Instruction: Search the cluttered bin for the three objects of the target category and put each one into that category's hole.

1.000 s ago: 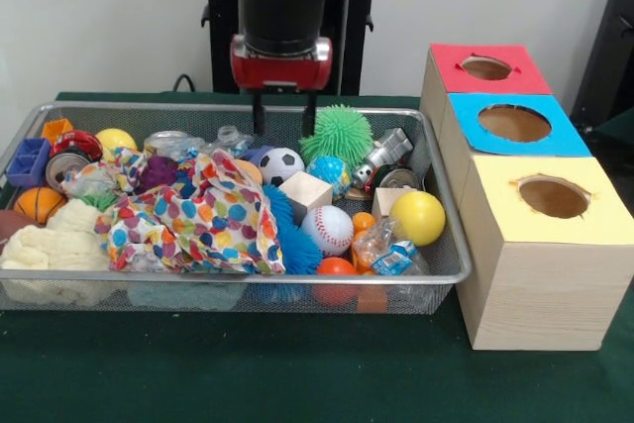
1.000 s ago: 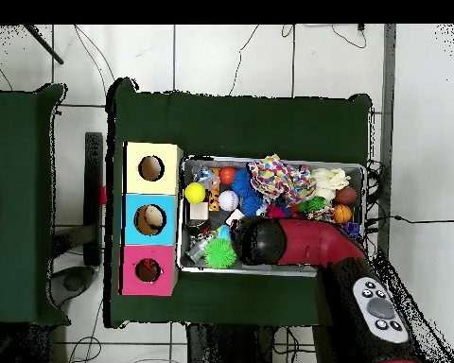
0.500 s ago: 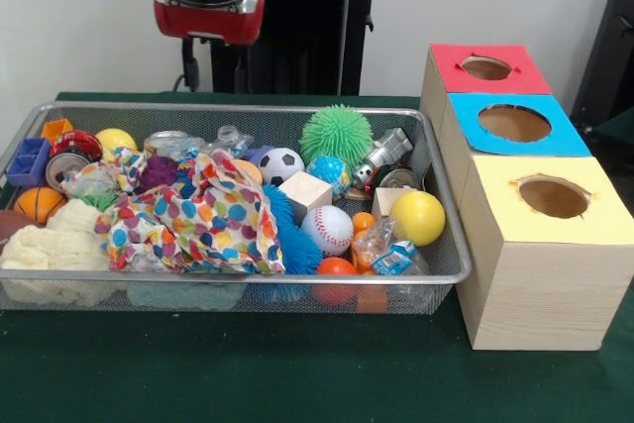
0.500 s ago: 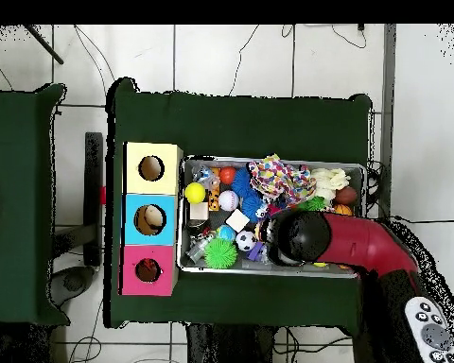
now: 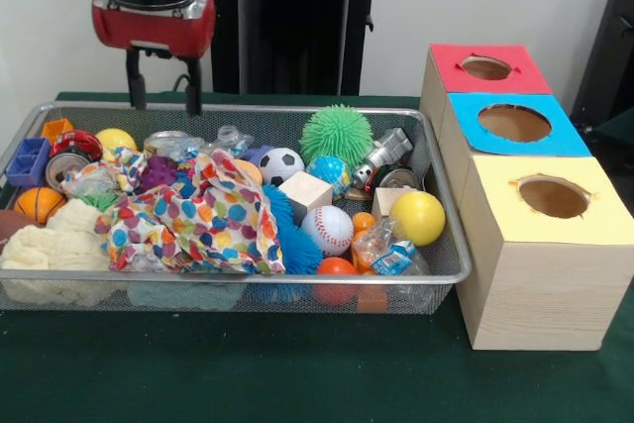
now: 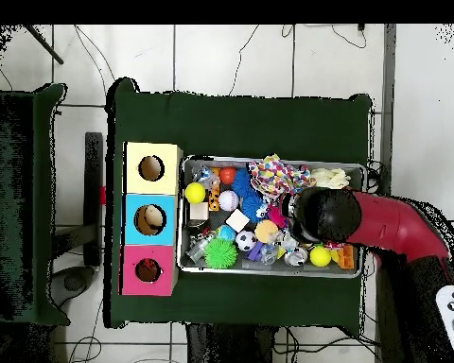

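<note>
- Front view: the gripper (image 5: pixel 160 89) hung released and empty, its 2 fingers (image 5: pixel 132 86) parted, above the far left part of the wire bin (image 5: pixel 297 289). In the bin lay a spotted cloth (image 5: pixel 213 220), a soccer ball (image 5: pixel 282 164), a baseball (image 5: pixel 327 229), a yellow ball (image 5: pixel 417 217) and a green spiky ball (image 5: pixel 337 135). 3 hole boxes, red (image 5: pixel 487 68), blue (image 5: pixel 513 124) and yellow (image 5: pixel 551 197), stood just beside the bin on the green counter (image 5: pixel 297 373).
- Overhead view: the red arm (image 6: pixel 382 225) covered the bin's end farthest from the boxes.
</note>
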Available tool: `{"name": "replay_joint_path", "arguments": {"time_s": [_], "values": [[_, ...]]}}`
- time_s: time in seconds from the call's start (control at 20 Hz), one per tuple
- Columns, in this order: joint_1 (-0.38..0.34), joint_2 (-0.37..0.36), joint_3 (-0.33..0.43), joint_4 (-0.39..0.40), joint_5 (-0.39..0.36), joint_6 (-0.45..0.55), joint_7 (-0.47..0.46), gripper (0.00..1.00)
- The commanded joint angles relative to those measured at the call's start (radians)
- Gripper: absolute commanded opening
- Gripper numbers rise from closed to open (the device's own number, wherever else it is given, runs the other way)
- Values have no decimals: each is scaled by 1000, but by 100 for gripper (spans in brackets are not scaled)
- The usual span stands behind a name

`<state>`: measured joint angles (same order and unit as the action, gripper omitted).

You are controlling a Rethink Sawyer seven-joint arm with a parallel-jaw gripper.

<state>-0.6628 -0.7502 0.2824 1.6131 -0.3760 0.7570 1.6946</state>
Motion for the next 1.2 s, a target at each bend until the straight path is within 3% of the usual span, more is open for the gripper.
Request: {"name": "replay_joint_path", "arguments": {"time_s": [0.05,0.25,1.2], "values": [[-59,128,142,-146,-108,85,-364,100],[-92,175,175,-185,-132,91,-394,100],[-142,231,236,-270,-183,141,-447,100]]}}
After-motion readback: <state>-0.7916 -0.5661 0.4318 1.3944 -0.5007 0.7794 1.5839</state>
